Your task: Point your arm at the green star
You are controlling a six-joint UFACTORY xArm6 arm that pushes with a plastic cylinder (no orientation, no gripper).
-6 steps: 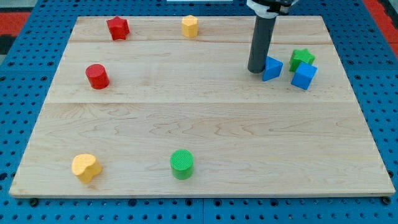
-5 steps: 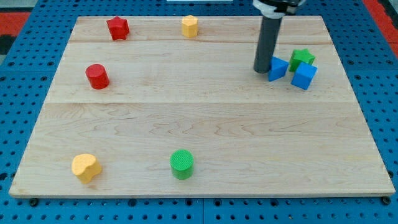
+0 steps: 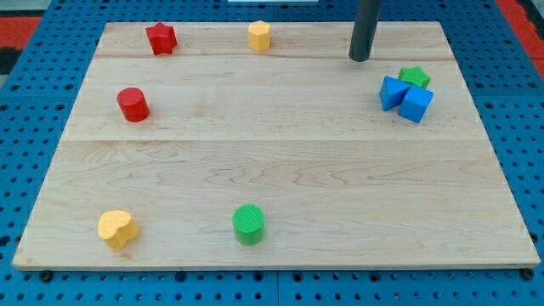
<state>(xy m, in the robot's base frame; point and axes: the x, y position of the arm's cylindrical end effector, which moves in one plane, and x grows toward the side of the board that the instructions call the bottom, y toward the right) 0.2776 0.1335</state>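
Observation:
The green star (image 3: pixel 415 76) sits near the board's right edge, partly hidden behind two blue blocks. A blue triangular block (image 3: pixel 392 92) touches its left side and a blue cube (image 3: pixel 416 104) lies just below it. My tip (image 3: pixel 360 59) is a dark rod standing up and to the left of the star, a short gap away, touching no block.
A red star (image 3: pixel 161 38) and a yellow hexagon (image 3: pixel 259 36) lie along the top. A red cylinder (image 3: pixel 133 104) is at the left. A yellow heart (image 3: pixel 117 229) and a green cylinder (image 3: pixel 249 224) are near the bottom. The wooden board (image 3: pixel 272 161) lies on a blue pegboard.
My tip has moved up toward the view's top, away from the blue triangular block. That block now sits farther right, against the green star and the blue cube.

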